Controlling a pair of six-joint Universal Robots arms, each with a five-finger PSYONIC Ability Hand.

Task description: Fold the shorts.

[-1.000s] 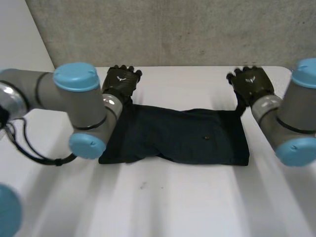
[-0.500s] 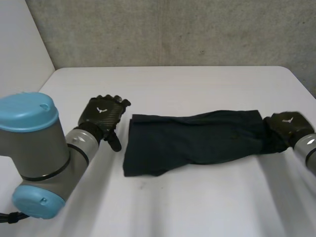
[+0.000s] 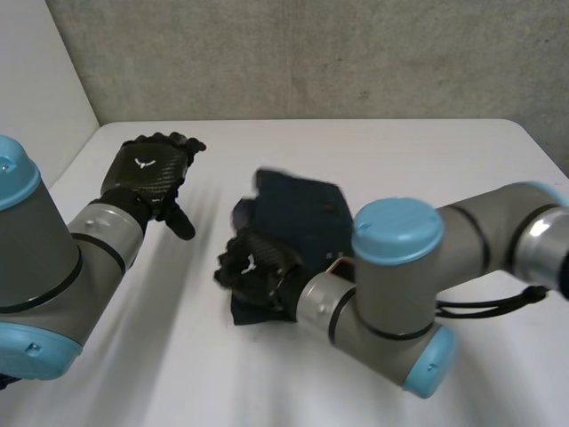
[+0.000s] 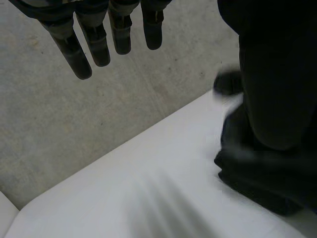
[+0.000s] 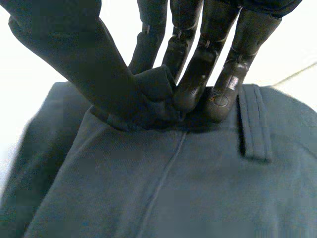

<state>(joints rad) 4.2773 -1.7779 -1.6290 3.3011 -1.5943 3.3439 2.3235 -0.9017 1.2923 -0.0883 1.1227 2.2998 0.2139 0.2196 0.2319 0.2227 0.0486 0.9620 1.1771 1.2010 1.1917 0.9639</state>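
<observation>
Right hand pinches a bunched edge of the shorts, likely soft, limp, best held there; left hand spread empty, apart from them.

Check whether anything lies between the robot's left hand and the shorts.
Nothing visible does. The left hand, fingers straight, is beside the shorts, with only white table between them. The right hand pinches a fold of the shorts.
</observation>
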